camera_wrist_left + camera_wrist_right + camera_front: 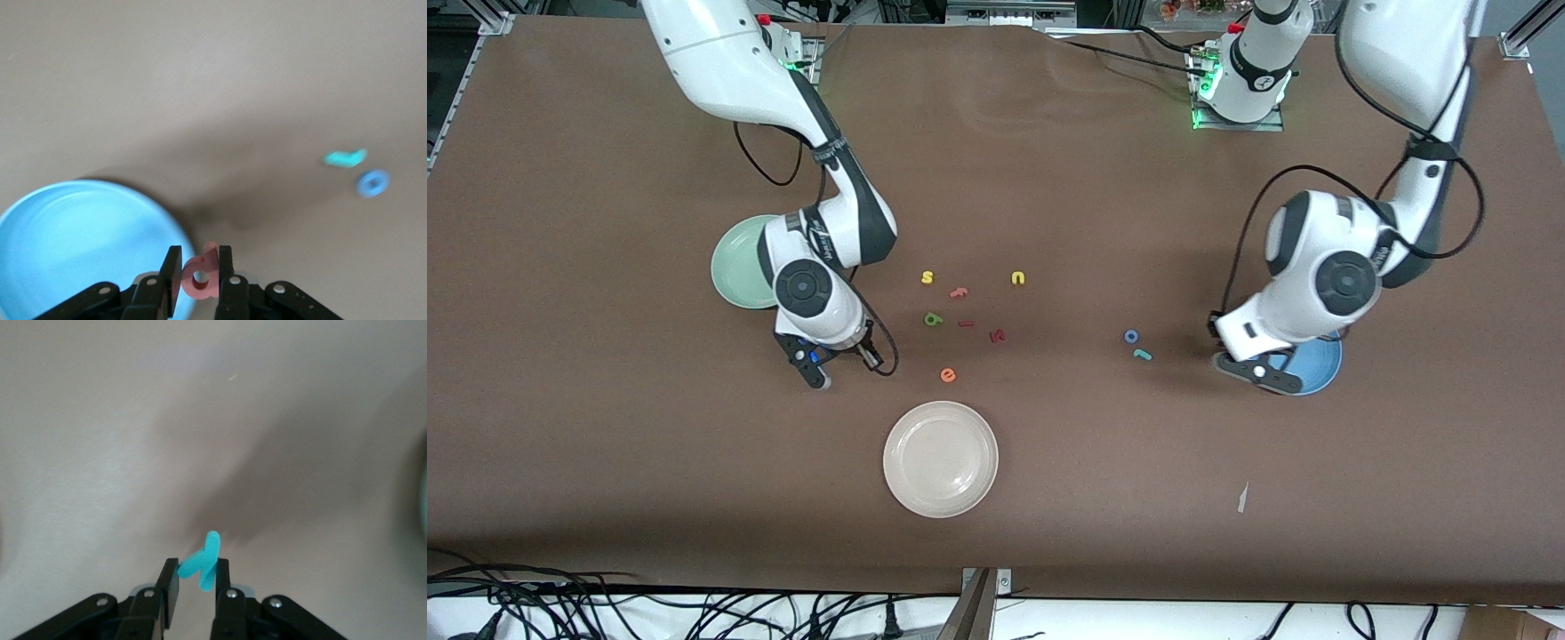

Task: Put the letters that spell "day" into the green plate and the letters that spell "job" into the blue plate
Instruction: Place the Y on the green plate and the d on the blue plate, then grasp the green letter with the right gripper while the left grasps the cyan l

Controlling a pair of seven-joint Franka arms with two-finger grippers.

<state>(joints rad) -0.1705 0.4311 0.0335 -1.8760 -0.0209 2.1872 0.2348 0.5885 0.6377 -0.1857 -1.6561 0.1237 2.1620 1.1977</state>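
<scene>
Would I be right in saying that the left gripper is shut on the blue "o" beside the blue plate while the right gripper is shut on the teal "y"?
Not quite: the left gripper is shut on the pinkish-red "b", as the left wrist view shows. The blue "o" lies on the table. The rest holds: the left gripper is beside the blue plate, and the right gripper is shut on the teal "y".

Pinkish-red "b" (pixel 200 275), teal "y" (pixel 203 564), bright blue plate (pixel 73 247), mint-green plate (pixel 734 262), brown table (pixel 605 444).
</scene>
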